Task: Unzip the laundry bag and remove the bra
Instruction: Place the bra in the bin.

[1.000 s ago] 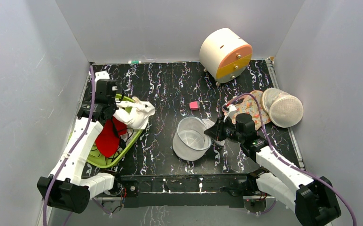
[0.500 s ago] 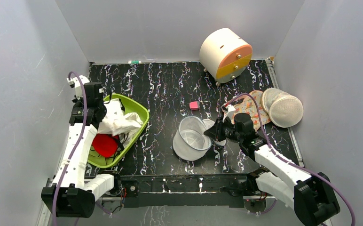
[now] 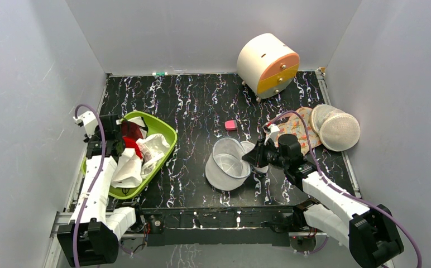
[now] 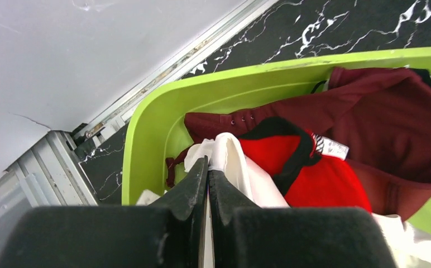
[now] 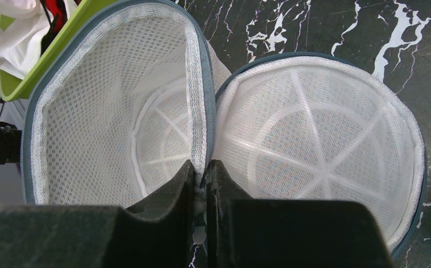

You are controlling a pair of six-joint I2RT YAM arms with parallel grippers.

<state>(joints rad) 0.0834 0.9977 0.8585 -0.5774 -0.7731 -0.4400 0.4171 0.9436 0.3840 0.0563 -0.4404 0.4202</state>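
Observation:
The laundry bag (image 3: 227, 163) lies unzipped in the middle of the table, its two white mesh halves (image 5: 118, 111) spread apart and nothing inside. My right gripper (image 5: 201, 173) is shut on the bag's rim where the halves join, seen from above as the right gripper (image 3: 253, 158). The bright red bra (image 4: 319, 178) lies in the green basket (image 3: 166, 149) against a dark maroon garment (image 4: 381, 117). My left gripper (image 4: 208, 167) is over the basket, shut on a fold of white cloth (image 4: 233, 162). From above, little of the bra (image 3: 131, 146) shows beside the white cloth (image 3: 128, 167).
A stiffer domed mesh bag (image 3: 336, 128) and an orange floral fabric piece (image 3: 297, 129) lie at the right. A round white and orange drawer unit (image 3: 268, 65) stands at the back. A small pink object (image 3: 231, 125) lies mid-table. Grey walls enclose three sides.
My left arm has swung back to the left, dragging the white cloth down across the basket and over most of the red bra. The right arm and the laundry bag have not moved.

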